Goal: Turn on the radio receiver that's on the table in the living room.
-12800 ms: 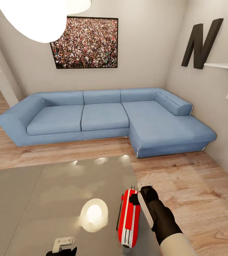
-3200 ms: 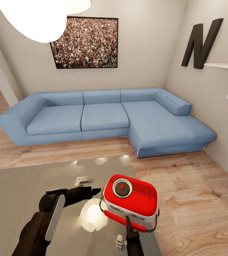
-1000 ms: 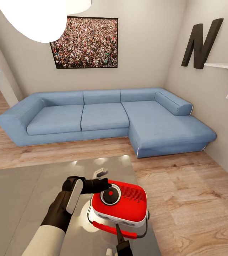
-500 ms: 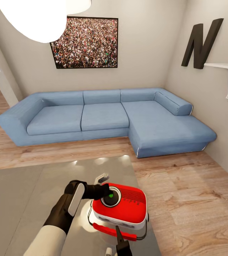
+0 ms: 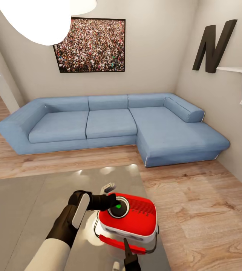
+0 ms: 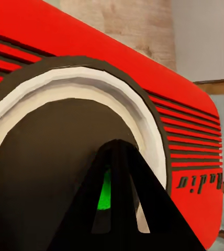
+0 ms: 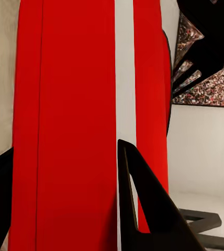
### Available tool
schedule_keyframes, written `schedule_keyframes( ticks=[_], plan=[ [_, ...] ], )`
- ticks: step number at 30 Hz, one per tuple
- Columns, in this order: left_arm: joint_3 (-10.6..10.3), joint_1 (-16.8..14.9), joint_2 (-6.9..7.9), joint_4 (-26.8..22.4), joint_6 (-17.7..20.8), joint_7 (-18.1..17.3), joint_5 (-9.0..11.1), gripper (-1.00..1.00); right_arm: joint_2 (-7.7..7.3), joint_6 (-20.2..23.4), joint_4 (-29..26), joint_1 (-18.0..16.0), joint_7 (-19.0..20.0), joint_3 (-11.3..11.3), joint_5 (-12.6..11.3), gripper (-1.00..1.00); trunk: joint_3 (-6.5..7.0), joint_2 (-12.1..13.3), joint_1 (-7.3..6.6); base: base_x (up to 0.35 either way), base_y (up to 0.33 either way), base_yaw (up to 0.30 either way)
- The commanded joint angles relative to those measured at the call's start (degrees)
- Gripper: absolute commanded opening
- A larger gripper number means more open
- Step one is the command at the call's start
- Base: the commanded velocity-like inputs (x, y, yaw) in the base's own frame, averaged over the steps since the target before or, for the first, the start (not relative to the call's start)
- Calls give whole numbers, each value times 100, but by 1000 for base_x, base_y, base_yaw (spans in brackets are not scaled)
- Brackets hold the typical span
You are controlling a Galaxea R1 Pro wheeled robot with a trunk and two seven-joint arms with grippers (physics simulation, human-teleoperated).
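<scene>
The radio receiver [image 5: 130,220] is a glossy red box with a white base, held tilted just above the grey table [image 5: 26,203] near its right edge. Its round dark dial faces up and shows a green light [image 5: 117,206] at its centre. My left gripper [image 5: 111,202] is shut, its tip pressed on the dial; in the left wrist view the fingertips [image 6: 114,149] rest right by the green light, with the red grille [image 6: 188,125] beside them. My right gripper [image 5: 128,253] is shut on the radio's red handle [image 5: 121,242], whose red and white band [image 7: 65,104] runs between the fingers [image 7: 143,209].
A blue L-shaped sofa [image 5: 109,124] stands beyond the table on the light wood floor [image 5: 200,210]. A crowd photo [image 5: 92,45], a dark letter N [image 5: 213,45] and a white shelf [image 5: 241,71] are on the walls. A white lamp [image 5: 42,15] hangs overhead.
My left gripper's tip has come down onto the dial, and the dial's centre light has gone from red to green. The radio has shifted very little.
</scene>
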Motion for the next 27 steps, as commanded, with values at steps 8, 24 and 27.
schedule_keyframes(
  ticks=[8, 24, 27],
  plan=[
    [-11, 2, 4, -1397, 11, 0, 687, -100, -15, 52, 99, -3, 0, -34, 97, -100, 0, 0, 0, 0, 0, 0],
    [5, 10, 86, -1992, 40, -17, 1196, -100, -62, 9, 43, -5, 594, -460, 117, -100, 0, 0, 0, 0, 0, 0],
    [12, 10, 94, -1989, 40, -17, 1207, -100, -78, 7, -26, -7, 709, -964, 129, -100, 0, 0, 0, 0, 0, 0]
  ],
)
